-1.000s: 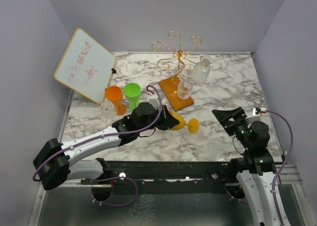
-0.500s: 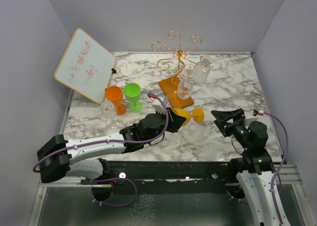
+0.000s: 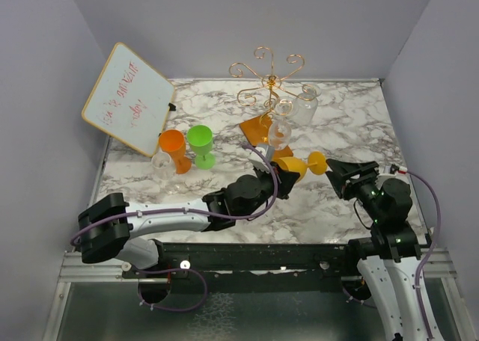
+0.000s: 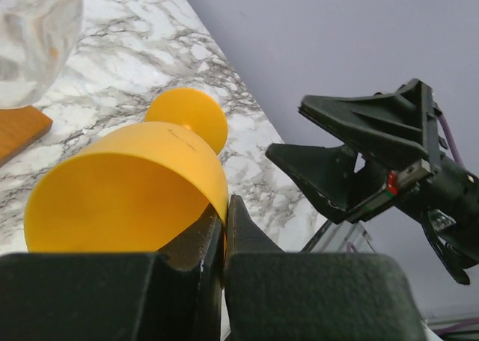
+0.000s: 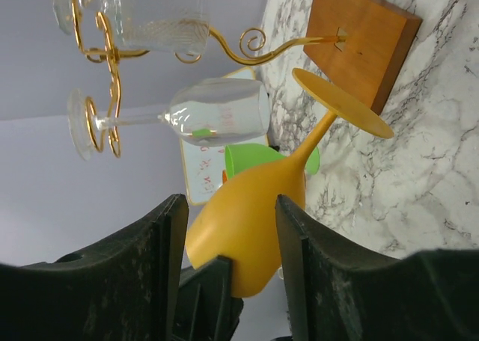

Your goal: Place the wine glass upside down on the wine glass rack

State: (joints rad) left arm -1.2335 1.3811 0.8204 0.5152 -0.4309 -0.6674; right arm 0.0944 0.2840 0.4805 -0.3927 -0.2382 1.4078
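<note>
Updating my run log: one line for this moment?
left pincer: shut on rim | yellow wine glass: sideways, foot toward right pincer | right pincer: open, facing glass | wine glass rack: two clear glasses hung

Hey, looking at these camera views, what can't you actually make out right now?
- Top view: the red writing on the white board is too small to read.
- Left wrist view: the left gripper covers the pinched part of the yellow wine glass rim.
- Right wrist view: whether the right gripper touches the bowl is unclear.
- Top view: a hanging clear glass hides part of the wine glass rack base.
</note>
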